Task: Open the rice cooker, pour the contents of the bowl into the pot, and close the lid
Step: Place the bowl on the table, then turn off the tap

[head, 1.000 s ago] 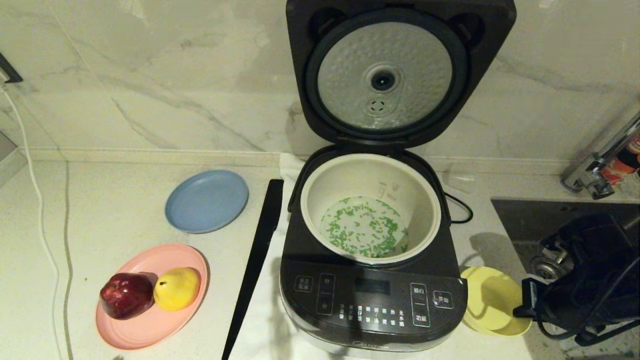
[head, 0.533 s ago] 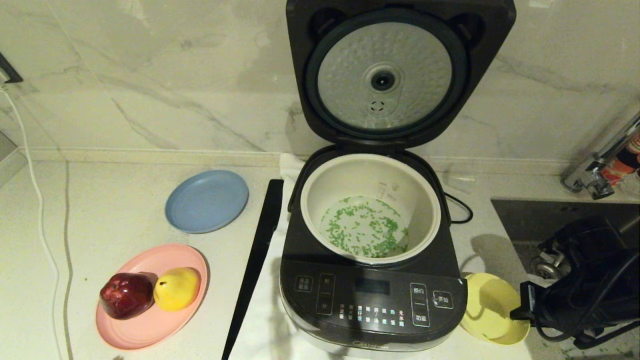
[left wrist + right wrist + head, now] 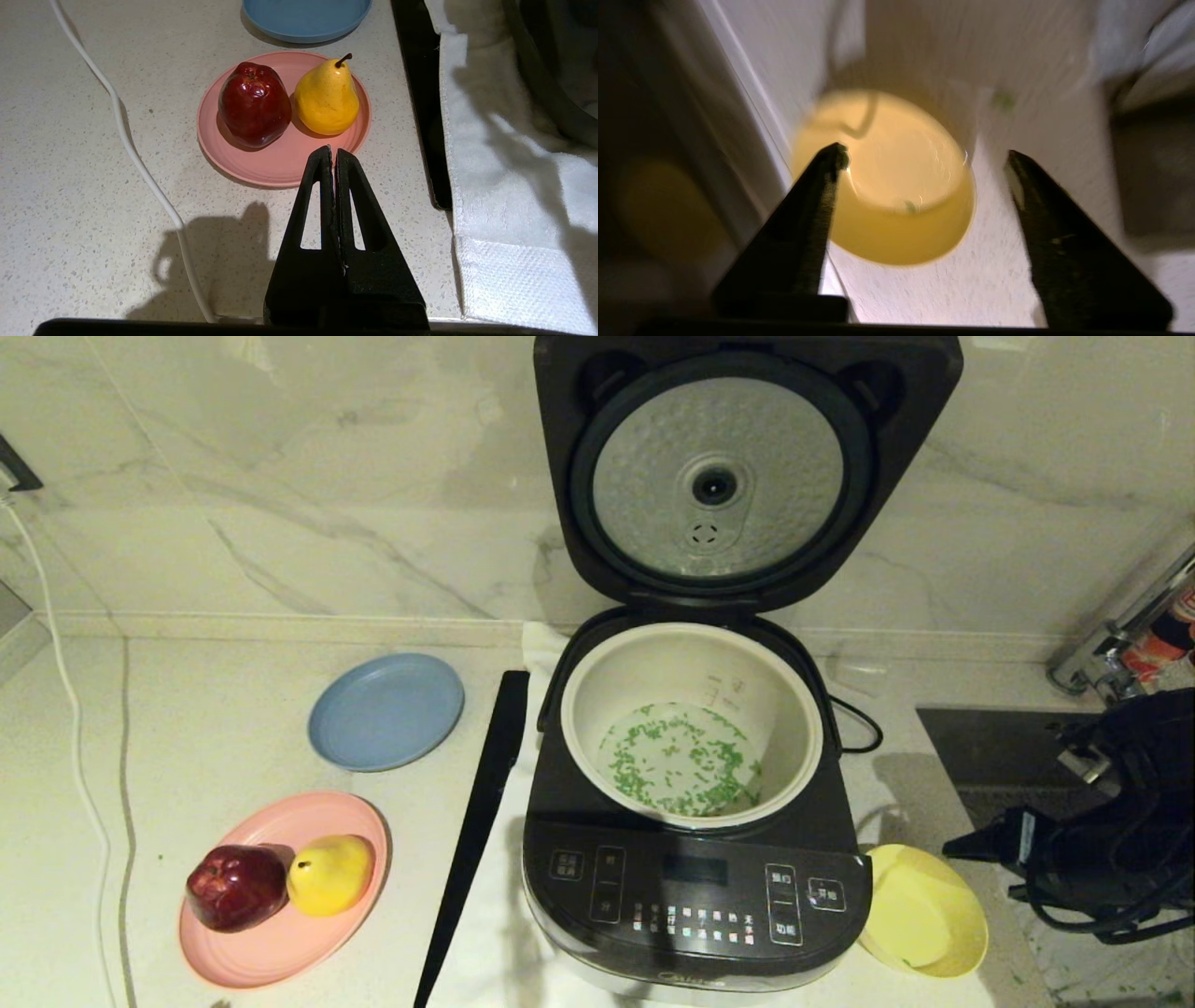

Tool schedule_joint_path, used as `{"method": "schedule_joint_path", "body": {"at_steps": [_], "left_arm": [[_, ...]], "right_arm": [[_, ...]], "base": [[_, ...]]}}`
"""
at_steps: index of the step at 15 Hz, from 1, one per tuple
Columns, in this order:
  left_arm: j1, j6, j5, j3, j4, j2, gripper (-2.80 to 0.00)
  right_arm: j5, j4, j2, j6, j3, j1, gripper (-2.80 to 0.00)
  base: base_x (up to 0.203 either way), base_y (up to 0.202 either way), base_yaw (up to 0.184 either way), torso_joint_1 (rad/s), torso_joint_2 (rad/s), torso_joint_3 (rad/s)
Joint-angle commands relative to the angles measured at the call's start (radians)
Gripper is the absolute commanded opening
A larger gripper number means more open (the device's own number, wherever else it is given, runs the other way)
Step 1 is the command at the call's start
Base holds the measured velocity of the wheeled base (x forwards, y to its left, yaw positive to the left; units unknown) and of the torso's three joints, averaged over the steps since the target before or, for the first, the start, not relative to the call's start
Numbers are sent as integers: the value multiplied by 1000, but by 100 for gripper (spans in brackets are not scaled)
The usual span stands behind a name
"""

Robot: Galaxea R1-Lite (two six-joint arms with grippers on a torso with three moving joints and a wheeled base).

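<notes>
The right gripper (image 3: 924, 156) stood with its two fingers (image 3: 810, 219) spread wide and nothing between them. It hung above the yellow bowl (image 3: 896, 186), clear of the rim and holding no part of it. In the head view the same gripper (image 3: 971, 847) sat to the right of the bowl (image 3: 924, 915), just beside it and apart from it.

The bowl rested on the counter (image 3: 187, 728), against the front right corner of the rice cooker (image 3: 695, 896). It was nearly empty; one small green bit lay on its inner wall, as far as the right wrist view showed.

The lid (image 3: 747, 476) stood fully raised, its dimpled silver plate facing forward. The pot (image 3: 691, 658) sat in the cooker body, and the contents (image 3: 681, 761), small green pieces, were scattered across its floor.

The left gripper (image 3: 333, 154) was parked low at the left, its fingers pressed together and empty, just short of the pink plate (image 3: 280, 163). That plate carried a red apple (image 3: 254, 105) and a yellow pear (image 3: 327, 98), side by side. A blue plate (image 3: 386, 711) lay behind it. A white cloth (image 3: 504, 186) lay under the cooker, with a black strip (image 3: 481, 821) along its left edge. A white cable (image 3: 135, 154) ran across the counter at the far left.
</notes>
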Motion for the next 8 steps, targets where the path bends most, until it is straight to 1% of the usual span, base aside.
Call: {"method": "schedule_joint_path", "body": {"at_steps": [1,2,3,6,8], "left_arm": [[1,1,0,0,0,1,-280],[0,1,0,0,0,1,-280],[0,1,0,0,0,1,-280],[0,1,0,0,0,1,-280],[0,1,0,0,0,1,-280]], "right_arm": [[-4,6,-82,3,-49,-74,0],[-4,20,-92,-5,-71,-105,0],[-4,36,-92,-10,-87,-135,-280],[-12,51,-74,-11,-126,-215,-280],[-67,43,-35,-12,-165,-269,-280]], "base": [[0,0,0,0,0,0],[0,0,0,0,0,0],[0,0,0,0,0,0],[0,0,0,0,0,0],[0,0,0,0,0,0]]}}
